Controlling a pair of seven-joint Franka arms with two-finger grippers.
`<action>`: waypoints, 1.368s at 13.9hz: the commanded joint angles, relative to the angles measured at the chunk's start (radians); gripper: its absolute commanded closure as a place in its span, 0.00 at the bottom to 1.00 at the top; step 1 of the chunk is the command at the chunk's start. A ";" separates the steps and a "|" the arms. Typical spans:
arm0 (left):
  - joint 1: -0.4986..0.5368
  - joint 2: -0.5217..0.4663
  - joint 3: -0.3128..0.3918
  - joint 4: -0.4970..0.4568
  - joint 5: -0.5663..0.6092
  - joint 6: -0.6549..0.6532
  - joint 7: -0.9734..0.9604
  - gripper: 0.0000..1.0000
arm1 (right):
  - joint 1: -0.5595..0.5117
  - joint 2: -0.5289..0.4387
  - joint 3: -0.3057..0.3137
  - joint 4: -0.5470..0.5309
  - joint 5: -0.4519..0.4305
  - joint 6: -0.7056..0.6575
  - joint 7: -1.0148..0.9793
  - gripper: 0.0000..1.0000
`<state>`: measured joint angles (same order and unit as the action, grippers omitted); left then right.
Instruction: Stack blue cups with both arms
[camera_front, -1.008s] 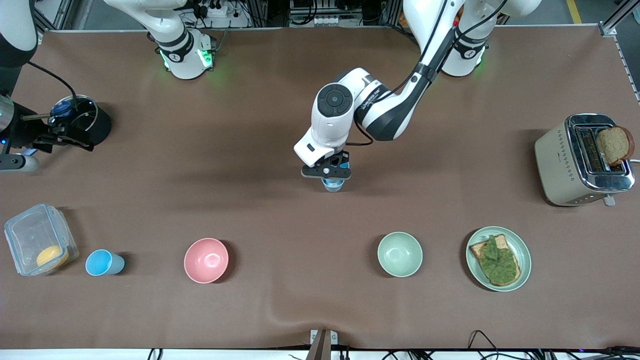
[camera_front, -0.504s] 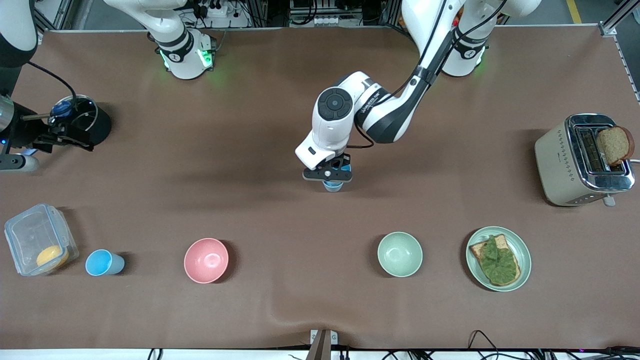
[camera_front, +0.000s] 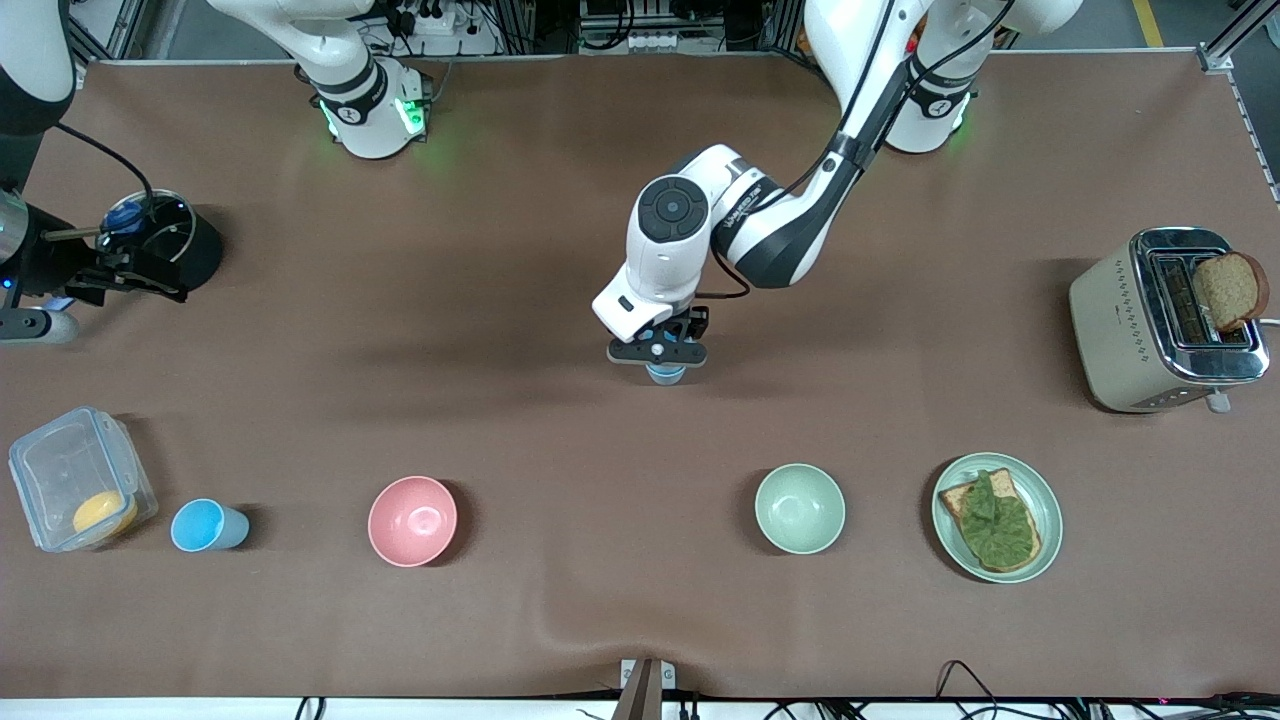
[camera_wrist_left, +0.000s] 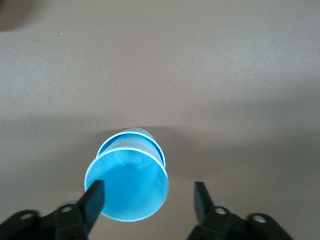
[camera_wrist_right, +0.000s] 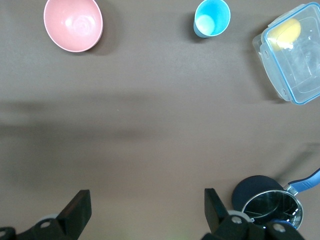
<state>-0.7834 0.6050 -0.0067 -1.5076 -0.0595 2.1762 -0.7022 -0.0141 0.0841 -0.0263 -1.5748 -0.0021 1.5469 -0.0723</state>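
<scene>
Centrally on the table, two blue cups stand upright, one nested inside the other: smooth plastic, tapered, their round rims facing up. The left gripper (camera_front: 657, 352) (camera_wrist_left: 149, 199) sits low over them, black fingers spread, one finger (camera_wrist_left: 93, 201) at the upper rim's edge and the other apart from the cups; whether the first finger touches cannot be told.

A third blue cup (camera_front: 207, 525) (camera_wrist_right: 211, 18) stands at about 8 o'clock from these, near the right arm's end of the table, between a clear lidded box (camera_front: 80, 478) (camera_wrist_right: 291, 51) and a glossy pink bowl (camera_front: 412, 520) (camera_wrist_right: 73, 23).

At about 4 o'clock from the central cups, a pale green bowl (camera_front: 799, 508) is well apart.

Waiting at the right arm's end, the right gripper (camera_front: 128, 274) (camera_wrist_right: 145, 210) hangs with fingers spread, over a black pot (camera_front: 172, 240) (camera_wrist_right: 267, 200).
</scene>
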 joint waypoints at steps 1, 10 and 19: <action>-0.005 -0.056 0.027 -0.008 -0.008 -0.019 0.000 0.00 | 0.005 0.006 -0.003 0.019 -0.002 -0.013 0.000 0.00; 0.321 -0.465 0.022 -0.247 0.012 -0.206 0.361 0.00 | 0.005 -0.003 -0.003 0.050 -0.001 -0.014 0.012 0.00; 0.622 -0.686 0.054 -0.237 0.036 -0.573 0.653 0.00 | 0.006 -0.007 -0.003 0.145 0.002 -0.105 -0.101 0.00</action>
<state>-0.1840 -0.0353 0.0351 -1.7253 -0.0452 1.6335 -0.0881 -0.0141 0.0784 -0.0245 -1.4362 -0.0012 1.4568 -0.1567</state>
